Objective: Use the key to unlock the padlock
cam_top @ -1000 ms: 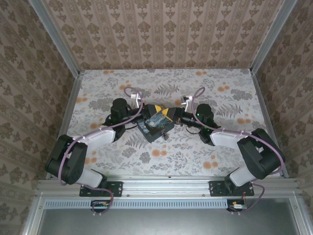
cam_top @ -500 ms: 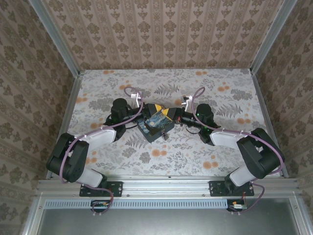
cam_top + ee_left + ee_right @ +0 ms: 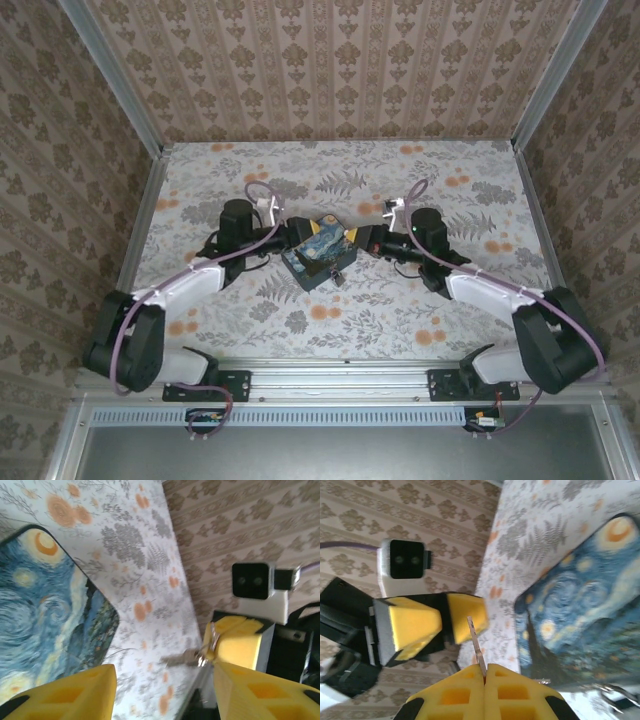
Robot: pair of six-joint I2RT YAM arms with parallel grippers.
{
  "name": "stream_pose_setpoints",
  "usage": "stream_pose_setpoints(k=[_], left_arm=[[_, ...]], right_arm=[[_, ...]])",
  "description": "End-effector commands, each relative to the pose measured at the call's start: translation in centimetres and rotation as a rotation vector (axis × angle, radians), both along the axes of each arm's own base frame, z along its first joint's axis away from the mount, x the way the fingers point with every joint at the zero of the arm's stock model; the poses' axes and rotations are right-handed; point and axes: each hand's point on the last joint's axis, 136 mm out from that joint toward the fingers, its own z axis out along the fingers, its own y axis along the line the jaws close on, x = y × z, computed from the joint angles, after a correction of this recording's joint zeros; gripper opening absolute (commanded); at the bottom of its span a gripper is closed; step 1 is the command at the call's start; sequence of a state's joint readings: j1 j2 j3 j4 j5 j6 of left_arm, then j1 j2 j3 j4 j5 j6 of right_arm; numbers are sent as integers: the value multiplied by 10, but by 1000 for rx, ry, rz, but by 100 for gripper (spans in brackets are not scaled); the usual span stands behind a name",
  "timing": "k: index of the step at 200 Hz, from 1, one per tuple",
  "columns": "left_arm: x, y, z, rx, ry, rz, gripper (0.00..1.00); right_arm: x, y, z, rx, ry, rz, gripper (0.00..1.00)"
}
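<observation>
My right gripper (image 3: 485, 668) is shut on the key (image 3: 475, 642), whose thin blade sticks out past the yellow fingertips. The left wrist view shows the same key (image 3: 178, 658) with its small ring, pointing toward the blue swirly tin (image 3: 45, 610). My left gripper (image 3: 162, 674) is open with nothing between its fingers. From above, the left gripper (image 3: 292, 233) and the right gripper (image 3: 358, 238) face each other over the tin's (image 3: 318, 255) far edge. A small dark thing at the tin's near right side looks like the padlock (image 3: 338, 279).
The floral table (image 3: 400, 310) stretches around the tin on all sides. Patterned walls (image 3: 330, 70) close in the back and both sides, with metal rails along the table's edges.
My left gripper has opened and drawn back to the left. My right gripper has closed on the key and has shifted slightly right, so the two grippers now stand apart.
</observation>
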State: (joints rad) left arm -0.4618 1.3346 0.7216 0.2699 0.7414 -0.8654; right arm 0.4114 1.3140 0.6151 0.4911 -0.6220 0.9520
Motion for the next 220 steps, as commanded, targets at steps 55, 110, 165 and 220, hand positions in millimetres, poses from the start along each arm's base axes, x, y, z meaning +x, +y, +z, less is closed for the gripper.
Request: stream_pose_setpoints(k=[55, 110, 165, 220], left_arm=[[-50, 16, 9, 789, -511, -396, 67], [-111, -35, -24, 973, -1123, -1060, 76], [-99, -44, -93, 1210, -1219, -1429, 74], [-69, -60, -126, 1324, -1315, -1504, 73]], right_arm=[[-48, -68, -43, -285, 128, 81, 0], [-40, -134, -66, -325, 209, -155, 0], [-31, -156, -53, -275, 184, -258, 0], [-27, -153, -40, -233, 143, -256, 0]])
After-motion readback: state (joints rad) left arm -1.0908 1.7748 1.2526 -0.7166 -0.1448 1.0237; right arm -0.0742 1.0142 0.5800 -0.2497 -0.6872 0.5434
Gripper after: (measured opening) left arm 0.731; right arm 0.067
